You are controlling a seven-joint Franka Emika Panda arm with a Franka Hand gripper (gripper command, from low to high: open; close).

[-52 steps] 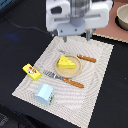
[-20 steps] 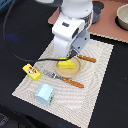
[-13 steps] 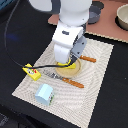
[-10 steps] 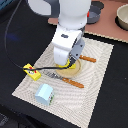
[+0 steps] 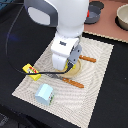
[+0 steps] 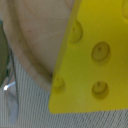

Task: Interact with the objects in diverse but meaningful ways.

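Jaws unseen; cheese wedge (image 6: 95,55) filling wrist cam.

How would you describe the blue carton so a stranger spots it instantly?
Start at the pale striped placemat on the dark table. Follow it to the corner nearest the camera, on the exterior view's left, below the robot arm. The light blue carton lies there on its side; it is the only blue thing on the mat, and the yellow red-marked packet beside it is smaller and boxy.
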